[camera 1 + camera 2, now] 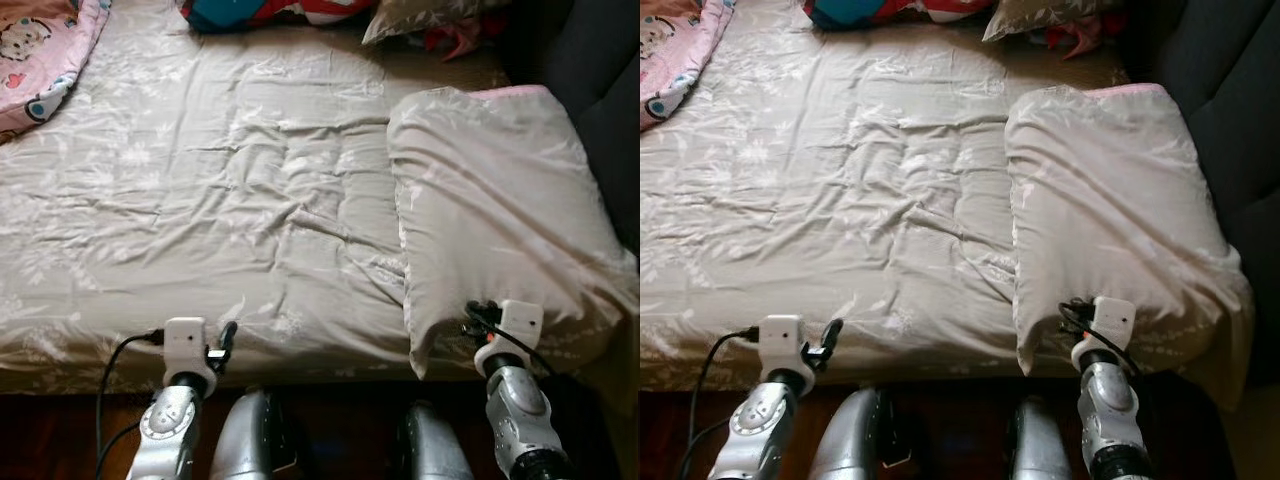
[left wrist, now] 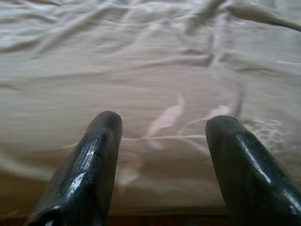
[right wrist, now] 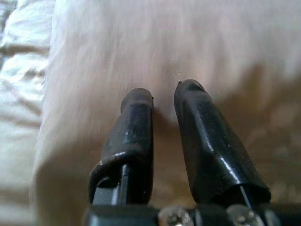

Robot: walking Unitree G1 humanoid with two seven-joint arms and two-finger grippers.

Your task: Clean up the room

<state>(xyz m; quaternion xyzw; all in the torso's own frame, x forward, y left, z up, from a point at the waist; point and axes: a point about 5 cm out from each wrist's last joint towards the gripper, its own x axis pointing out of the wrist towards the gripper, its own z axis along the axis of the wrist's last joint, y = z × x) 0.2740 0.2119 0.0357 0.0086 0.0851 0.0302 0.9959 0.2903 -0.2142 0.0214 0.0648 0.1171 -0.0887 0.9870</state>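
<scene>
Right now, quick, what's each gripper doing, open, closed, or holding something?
Left gripper: open, empty, at the bed sheet's near edge.
Right gripper: nearly shut, tips against the pillow; a grip cannot be told.

A bed covered by a beige cloth sheet [image 1: 220,200], matt and wrinkled, printed with a faint pale leaf pattern. On it lies a pillow [image 1: 500,210] in matching soft matt cloth, with a pink edge showing at its far end. A pink cloth blanket [image 1: 40,60] with cartoon prints sits at the far left corner. The left pincer [image 2: 162,155] has glossy black fingers, smooth with a fine texture; the right pincer [image 3: 162,101] shows the same shiny black finish. The arms are silvery metal with white plastic wrist housings. The floor [image 1: 60,430] is dark reddish wood.
</scene>
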